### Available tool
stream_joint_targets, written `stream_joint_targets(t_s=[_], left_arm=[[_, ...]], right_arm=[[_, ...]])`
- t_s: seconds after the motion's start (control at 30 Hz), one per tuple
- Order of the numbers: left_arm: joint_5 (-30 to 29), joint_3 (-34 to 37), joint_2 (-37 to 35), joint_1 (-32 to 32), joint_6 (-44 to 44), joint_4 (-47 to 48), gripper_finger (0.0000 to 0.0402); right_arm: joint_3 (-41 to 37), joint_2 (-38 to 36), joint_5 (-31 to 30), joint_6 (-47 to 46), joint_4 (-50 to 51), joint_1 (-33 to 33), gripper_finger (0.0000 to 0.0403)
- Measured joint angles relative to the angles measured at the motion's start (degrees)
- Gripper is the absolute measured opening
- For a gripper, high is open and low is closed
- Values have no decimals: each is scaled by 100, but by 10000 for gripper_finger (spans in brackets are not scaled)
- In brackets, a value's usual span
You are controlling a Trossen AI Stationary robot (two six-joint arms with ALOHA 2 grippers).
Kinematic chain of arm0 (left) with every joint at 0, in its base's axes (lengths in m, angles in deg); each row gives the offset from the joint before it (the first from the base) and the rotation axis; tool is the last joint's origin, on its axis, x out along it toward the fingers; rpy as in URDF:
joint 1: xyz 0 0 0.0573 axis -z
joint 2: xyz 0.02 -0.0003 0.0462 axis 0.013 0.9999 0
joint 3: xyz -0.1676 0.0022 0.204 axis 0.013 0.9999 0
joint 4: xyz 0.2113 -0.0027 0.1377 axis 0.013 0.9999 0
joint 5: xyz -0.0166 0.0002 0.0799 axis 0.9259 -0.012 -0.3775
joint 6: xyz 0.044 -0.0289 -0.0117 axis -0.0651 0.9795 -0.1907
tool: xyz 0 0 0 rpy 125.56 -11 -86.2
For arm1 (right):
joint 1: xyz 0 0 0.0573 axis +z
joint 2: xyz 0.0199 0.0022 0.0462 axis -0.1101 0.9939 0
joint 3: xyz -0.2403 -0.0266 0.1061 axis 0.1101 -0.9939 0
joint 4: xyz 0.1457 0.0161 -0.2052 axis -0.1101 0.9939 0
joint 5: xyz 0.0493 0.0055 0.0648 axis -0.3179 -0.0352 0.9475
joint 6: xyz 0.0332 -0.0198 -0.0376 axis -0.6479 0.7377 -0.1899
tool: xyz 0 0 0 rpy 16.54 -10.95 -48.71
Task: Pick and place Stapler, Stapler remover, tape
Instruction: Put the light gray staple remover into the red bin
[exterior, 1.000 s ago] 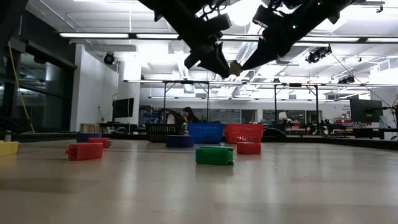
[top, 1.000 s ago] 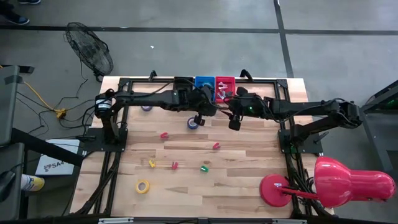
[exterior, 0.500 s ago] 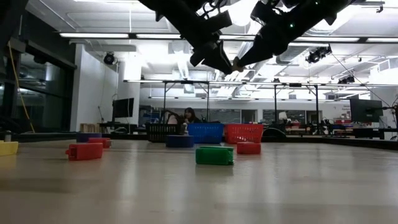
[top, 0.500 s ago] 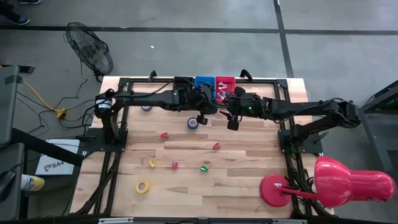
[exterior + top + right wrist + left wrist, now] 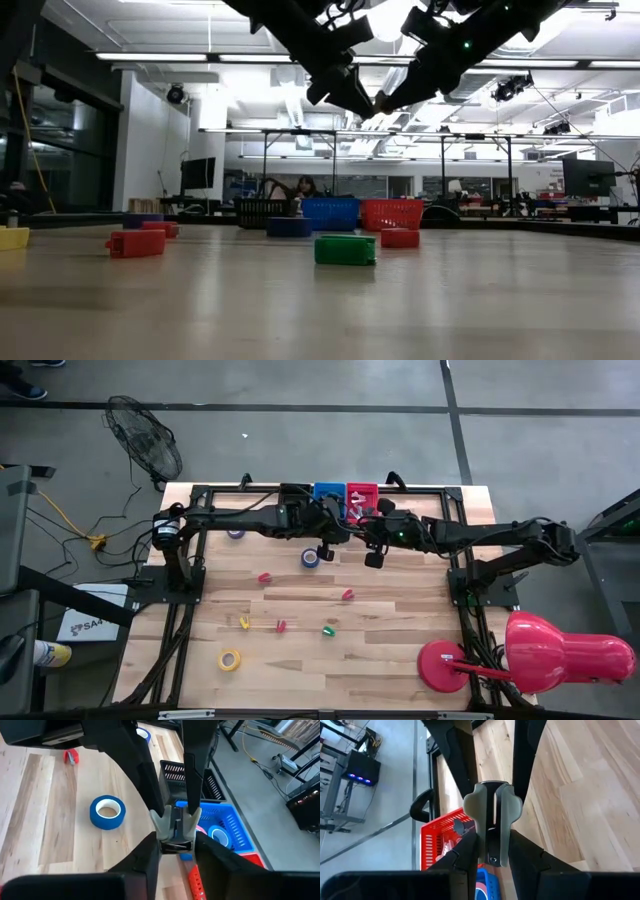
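Both grippers, the left gripper (image 5: 322, 550) nearly closed and the right gripper (image 5: 373, 558) still closing, are held empty above the table's far edge beside the baskets, so a fresh pick seems due, likeliest the nearby blue tape (image 5: 311, 557), requiring opened fingers.

Both arms block the near part of the small red mesh basket (image 5: 361, 492) and blue mesh basket (image 5: 326, 491) from above, so what's inside is too tiny to make out. The big pink lamp (image 5: 560, 650) sits just inside the picture's edge.
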Motion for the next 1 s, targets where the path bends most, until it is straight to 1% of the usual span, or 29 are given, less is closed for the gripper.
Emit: stream_joint_targets(t_s=[0.23, 0.47, 0.6, 0.73, 0.83, 0.93, 1.0], left_arm=[[-21, 0, -7, -2, -22, 7, 83], [-434, 0, -7, 3, -209, 92, 135], [-660, 0, -7, 2, -422, 238, 156], [-979, 0, -16, -3, -562, 628, 164], [-1195, 0, -52, -4, -555, 940, 164], [-1171, 7, -143, -57, -426, 1360, 165], [-1073, -6, -211, -81, -234, 1488, 165]], right_arm=[[0, 2, 3, 30, -91, 0, 95], [0, 0, 24, -259, -82, -6, 88], [0, 0, 42, -578, 11, -92, 88], [2, 0, 40, -908, 263, -318, 88], [2, 1, 27, -1316, 558, -605, 88], [1, 78, 99, -1769, 692, -973, 88], [2, 184, 363, -2035, 681, -1242, 88]])
